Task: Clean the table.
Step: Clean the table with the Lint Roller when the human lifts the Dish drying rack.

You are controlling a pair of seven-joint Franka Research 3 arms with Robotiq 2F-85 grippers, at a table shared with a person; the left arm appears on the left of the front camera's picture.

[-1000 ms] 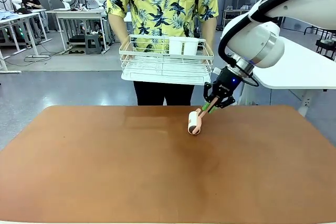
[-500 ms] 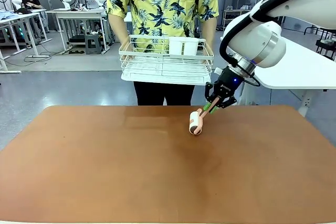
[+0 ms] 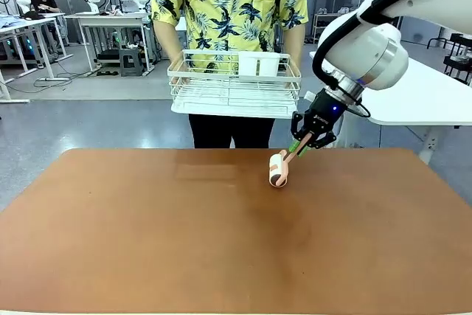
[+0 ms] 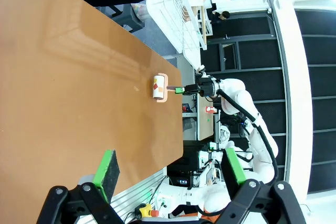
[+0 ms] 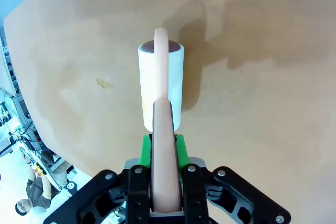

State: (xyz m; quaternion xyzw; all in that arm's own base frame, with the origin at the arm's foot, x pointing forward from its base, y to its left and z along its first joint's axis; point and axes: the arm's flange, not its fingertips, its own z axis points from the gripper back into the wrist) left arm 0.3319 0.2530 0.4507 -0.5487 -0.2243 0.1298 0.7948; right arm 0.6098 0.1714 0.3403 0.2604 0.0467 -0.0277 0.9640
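At the bottom of the front view we see the table [image 3: 110, 241]. Its terracotta top spreads across the whole lower half of the frame and is bare on the left side. In the upper middle a person [image 3: 228, 5] stands at the far edge, holding a white wire basket [image 3: 232, 101] level above the table with a white tub [image 3: 258, 64] in it. We judge it is held up there to keep things off the surface during cleaning.

Right of centre, just below the basket, a lint roller [image 3: 278, 170] rests its white drum [image 3: 276, 176] on the tabletop near the far edge. Its pink handle [image 3: 290, 154] slopes up and right into the right gripper [image 3: 301, 145], whose jaws are clamped tight on it. We take the slant to be deliberate: it lets the drum lie on the wood and roll while the wrist rides above it. The white arm comes in from the upper right.

In the left wrist view the left gripper [image 4: 169, 166] sits at the bottom of the frame, its green pads spread wide with nothing between them. It is well apart from the roller, and we think this leaves the roller room to work.

In the right wrist view the handle runs straight up the middle from between the pads to the drum. A small pale speck [image 5: 104, 82] lies on the table near the drum, to its left. We reckon the next pass should go for it.
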